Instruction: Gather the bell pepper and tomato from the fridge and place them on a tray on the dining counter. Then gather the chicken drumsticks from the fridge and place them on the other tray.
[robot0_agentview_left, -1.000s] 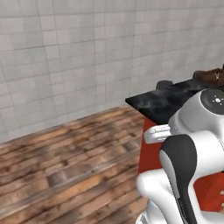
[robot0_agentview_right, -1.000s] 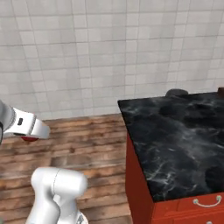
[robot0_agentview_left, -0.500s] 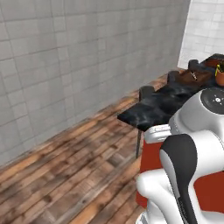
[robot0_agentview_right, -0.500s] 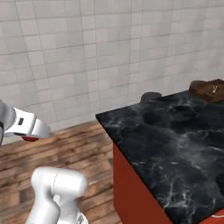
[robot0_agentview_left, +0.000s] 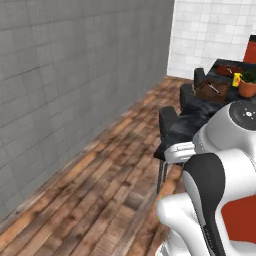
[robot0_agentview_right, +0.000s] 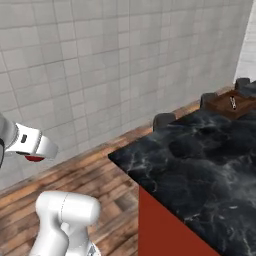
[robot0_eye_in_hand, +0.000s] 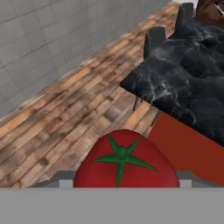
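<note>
Over on the left base view, the robot's white arm fills the lower right, and past it the black marble surface (robot0_agentview_left: 192, 120) runs away toward the far white tiled wall. Dark stools (robot0_agentview_left: 169, 121) are tucked along its near side. Way down at the far end sits a dark brown tray (robot0_agentview_left: 212, 90) with something thin and pale lying on it, then a flatter reddish tray (robot0_agentview_left: 227, 70) beyond that, plus a terracotta plant pot (robot0_agentview_left: 247, 88) off to the right. Grey tiled wall on the left, wood plank floor (robot0_agentview_left: 100, 190) in between.

From the right base view you get the surface (robot0_agentview_right: 200, 165) corner-on, with a red panel (robot0_agentview_right: 165, 225) under it. That dark brown tray (robot0_agentview_right: 230, 104) is at the far end, well apart from the near corner, and a couple of stool tops (robot0_agentview_right: 164, 119) poke up behind the edge.

Then the hand view: a red tomato (robot0_eye_in_hand: 126, 162) with a green star-shaped stem sits right at the bottom, tucked into the end effector, which is spread pretty wide around it. The fingers themselves are visible on either side of the tomato. Beyond it is the floor and the near corner of the marble surface (robot0_eye_in_hand: 183, 83), with the tomato hanging off to the side of that corner over the floor.
</note>
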